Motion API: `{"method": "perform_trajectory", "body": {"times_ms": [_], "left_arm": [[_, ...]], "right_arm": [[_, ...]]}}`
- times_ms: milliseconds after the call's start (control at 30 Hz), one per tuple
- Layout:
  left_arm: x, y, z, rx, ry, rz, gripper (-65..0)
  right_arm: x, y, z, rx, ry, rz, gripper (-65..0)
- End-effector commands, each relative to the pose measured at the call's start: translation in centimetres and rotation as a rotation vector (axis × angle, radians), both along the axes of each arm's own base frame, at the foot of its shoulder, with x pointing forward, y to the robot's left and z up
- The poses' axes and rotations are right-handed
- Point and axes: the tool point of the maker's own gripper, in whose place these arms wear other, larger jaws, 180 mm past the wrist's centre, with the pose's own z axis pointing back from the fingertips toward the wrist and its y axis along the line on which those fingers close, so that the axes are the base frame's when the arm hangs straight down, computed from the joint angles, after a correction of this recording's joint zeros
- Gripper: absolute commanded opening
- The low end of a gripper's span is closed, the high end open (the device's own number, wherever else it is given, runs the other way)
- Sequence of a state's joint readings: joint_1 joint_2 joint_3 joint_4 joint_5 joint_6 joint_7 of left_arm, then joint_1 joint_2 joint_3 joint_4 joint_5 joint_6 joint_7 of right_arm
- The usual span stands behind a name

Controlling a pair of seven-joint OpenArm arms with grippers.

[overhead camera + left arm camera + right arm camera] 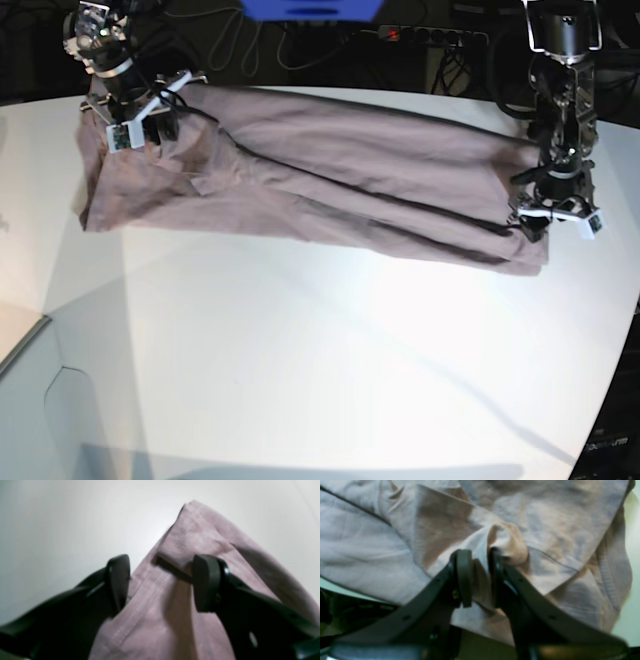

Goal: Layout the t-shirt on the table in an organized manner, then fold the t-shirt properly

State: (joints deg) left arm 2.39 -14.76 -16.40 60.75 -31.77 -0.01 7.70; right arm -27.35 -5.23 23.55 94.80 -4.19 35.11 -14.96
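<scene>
We judge the soft t-shirt point(310, 180) limp, best gripped at hems; left gripper point(160, 582) gapes, right gripper point(480, 580) pinches a fold.

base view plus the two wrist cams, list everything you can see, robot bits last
t-shirt: one, dusty mauve-grey, stretched in long folds across the far part of the table between the two arms
table: one, white, fills most of the base view, near part bare
cables and power strip: several, dark, behind the table's far edge
blue object: one, top edge of the base view, partly cut off
left gripper: one, black, jaws apart over a hem of the shirt, at the base view's right
right gripper: one, black, jaws pinching a bunch of shirt fabric, at the base view's left
</scene>
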Motion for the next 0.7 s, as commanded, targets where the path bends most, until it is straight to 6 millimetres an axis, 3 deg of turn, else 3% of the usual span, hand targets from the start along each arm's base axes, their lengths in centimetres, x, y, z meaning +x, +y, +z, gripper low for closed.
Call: {"method": "perform_trajectory", "body": {"times_ms": [0, 100, 467, 600, 667], "left_arm": [[1.1, 0.8, 1.2, 0.018, -0.040, 0.007, -26.4], [0.4, 1.1, -0.4, 0.007, 0.003, 0.021, -26.4], [0.6, -0.3, -1.8, -0.033, 0.026, 0.028, -26.4], [1.2, -2.8, -2.0, -0.060, 0.012, -0.067, -27.6], [1.5, -3.5, -1.7, -0.078, -0.010, -0.105, -32.7]], "right_arm": [[0.6, -0.1, 0.9, 0.004, -0.041, -0.001, -51.4], [1.1, -0.1, 1.1, 0.004, -0.052, -0.001, -51.4], [1.1, 0.1, -0.7, 0.033, -0.017, -0.012, -51.4], [1.2, 0.1, -0.6, 0.032, -0.020, -0.011, -51.4], [1.2, 0.0, -0.5, 0.031, -0.021, -0.011, -51.4]]}}
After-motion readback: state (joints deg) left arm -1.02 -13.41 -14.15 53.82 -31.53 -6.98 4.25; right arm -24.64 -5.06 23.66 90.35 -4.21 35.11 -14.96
